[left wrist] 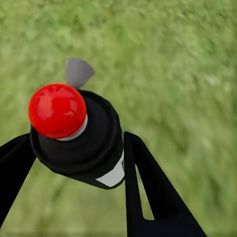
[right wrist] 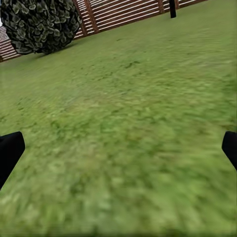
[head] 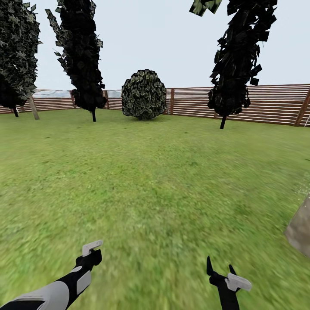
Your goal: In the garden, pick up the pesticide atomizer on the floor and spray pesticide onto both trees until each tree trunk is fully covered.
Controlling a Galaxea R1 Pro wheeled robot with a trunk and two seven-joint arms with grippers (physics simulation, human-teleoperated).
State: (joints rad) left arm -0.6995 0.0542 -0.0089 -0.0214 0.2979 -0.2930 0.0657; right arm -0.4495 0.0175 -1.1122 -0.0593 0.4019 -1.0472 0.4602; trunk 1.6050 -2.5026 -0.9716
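Note:
The pesticide atomizer (left wrist: 96, 140) is a black bottle with a red round cap, a white label and a grey trigger. My left gripper (left wrist: 79, 145) is shut on it, one black finger on each side of the body. In the head view the atomizer (head: 92, 249) cannot be made out at the left gripper (head: 88, 259), low over the grass floor (head: 155, 185). My right gripper (head: 220, 269) hangs open and holds nothing, also just above the lawn (right wrist: 123, 123). A pale grey-brown tree trunk (head: 33, 107) stands far off at the left by the fence. A mottled grey-brown trunk-like shape (head: 300, 228) juts in at the right edge.
A brown slatted fence (head: 267, 105) closes the far side. Before it stand a round leafy bush (head: 144, 94) and two black conifers (head: 82, 56) (head: 239, 56) on thin dark trunks. Open grass lies between me and them. The bush (right wrist: 42, 22) also appears in the right wrist view.

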